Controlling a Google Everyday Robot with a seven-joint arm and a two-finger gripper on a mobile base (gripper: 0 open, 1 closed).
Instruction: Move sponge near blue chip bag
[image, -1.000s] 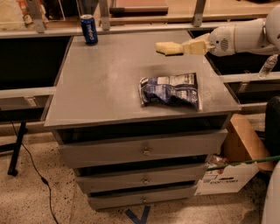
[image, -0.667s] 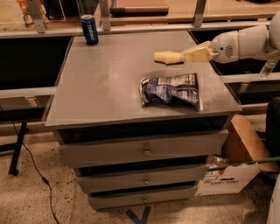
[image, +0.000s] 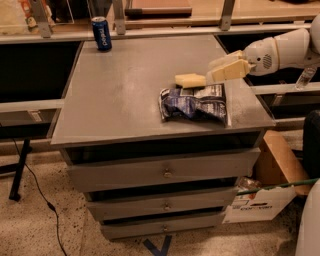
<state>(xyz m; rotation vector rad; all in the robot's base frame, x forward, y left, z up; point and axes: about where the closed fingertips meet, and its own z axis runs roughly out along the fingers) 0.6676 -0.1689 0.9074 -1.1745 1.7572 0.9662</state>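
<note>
The sponge (image: 190, 80), just released by the gripper (image: 210, 74), is now resting against the chip bag (image: 195, 102) just below the fingers (image: 229, 71).

The white arm (image: 285, 47) is reaching in from the right, its wrist tilting slightly downward, and the gripper (image: 210, 71) is hovering low over the right side of the bench (image: 125, 95), pointing left.

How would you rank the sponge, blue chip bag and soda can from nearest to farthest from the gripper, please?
From the gripper, over one side of the table:
1. Sponge, right at its tip.
2. Blue chip bag, just beyond the sponge, towards the front edge.
3. Soda can, at the far back corner.
</note>
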